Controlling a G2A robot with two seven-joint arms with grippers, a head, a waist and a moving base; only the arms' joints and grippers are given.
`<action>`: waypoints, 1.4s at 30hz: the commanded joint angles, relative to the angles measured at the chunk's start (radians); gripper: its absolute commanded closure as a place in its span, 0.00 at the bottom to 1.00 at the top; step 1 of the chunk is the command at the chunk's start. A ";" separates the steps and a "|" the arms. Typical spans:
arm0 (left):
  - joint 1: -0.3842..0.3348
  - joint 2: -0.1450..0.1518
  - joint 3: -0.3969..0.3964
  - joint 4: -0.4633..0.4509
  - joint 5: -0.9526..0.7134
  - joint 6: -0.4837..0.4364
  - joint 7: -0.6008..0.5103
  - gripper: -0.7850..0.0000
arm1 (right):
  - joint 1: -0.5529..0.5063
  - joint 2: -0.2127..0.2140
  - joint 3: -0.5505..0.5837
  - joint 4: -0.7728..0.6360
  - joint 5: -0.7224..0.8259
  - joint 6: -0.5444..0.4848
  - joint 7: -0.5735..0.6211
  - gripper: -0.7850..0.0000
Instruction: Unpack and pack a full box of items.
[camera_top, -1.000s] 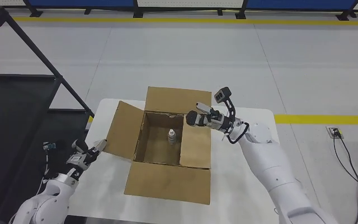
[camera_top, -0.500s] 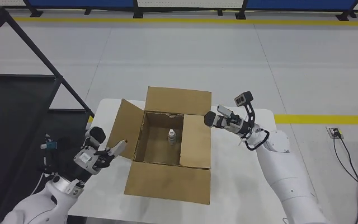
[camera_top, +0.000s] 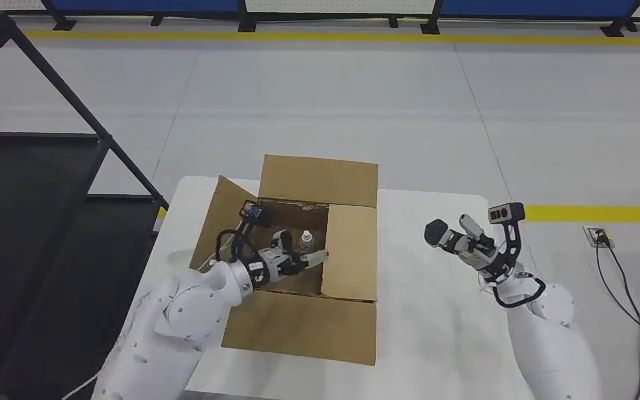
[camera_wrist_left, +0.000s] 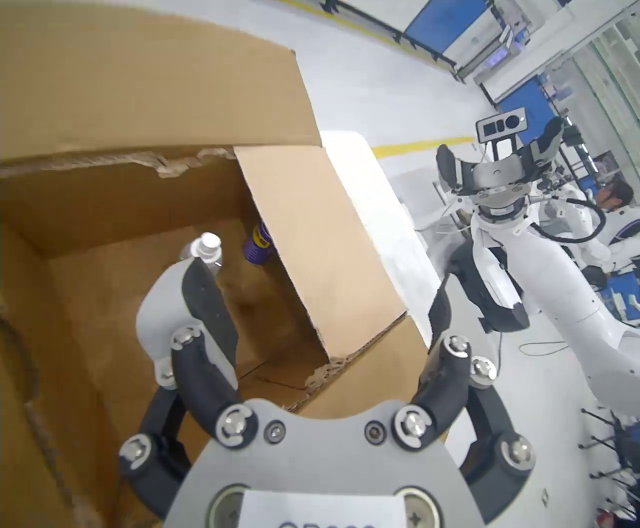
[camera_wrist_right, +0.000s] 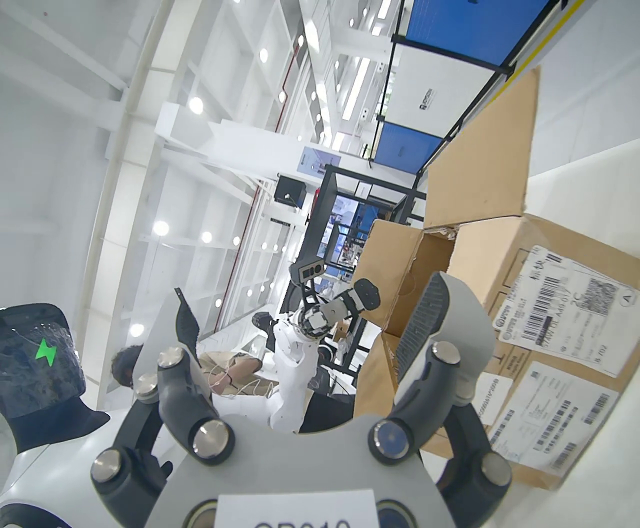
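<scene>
An open cardboard box (camera_top: 300, 330) stands mid-table with its flaps spread. Inside it a small clear bottle with a white cap (camera_top: 307, 239) stands upright near the far wall. In the left wrist view the bottle (camera_wrist_left: 206, 248) sits beside a purple item (camera_wrist_left: 256, 246) tucked under the right flap. My left gripper (camera_top: 300, 260) is over the box opening, close to the bottle, open and holding nothing (camera_wrist_left: 320, 305). My right gripper (camera_top: 452, 232) hangs open to the right of the box, above the table, empty (camera_wrist_right: 310, 315). It faces the box's labelled side (camera_wrist_right: 540, 330).
The white table (camera_top: 440, 330) has bare room to the right of the box and a narrow strip on the left. A black frame (camera_top: 90, 130) and a dark panel stand off the table's left side. The right flap (camera_wrist_left: 310, 240) overhangs part of the box's inside.
My left arm swung from the table's left edge into the box opening, up to the bottle. My right arm pulled back from over the right flap to the table's right side.
</scene>
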 joint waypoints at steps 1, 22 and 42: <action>-0.066 -0.012 0.058 0.085 -0.035 -0.004 -0.069 0.00 | -0.003 0.004 0.010 0.008 -0.002 0.012 -0.009 0.00; -0.190 -0.071 0.215 0.311 -0.186 -0.025 -0.097 0.00 | -0.044 0.024 0.033 -0.061 -0.005 0.017 -0.058 0.00; -0.178 -0.081 0.217 0.059 -0.095 -0.044 -0.053 0.00 | -0.039 0.051 0.055 -0.020 0.065 -0.020 -0.035 0.00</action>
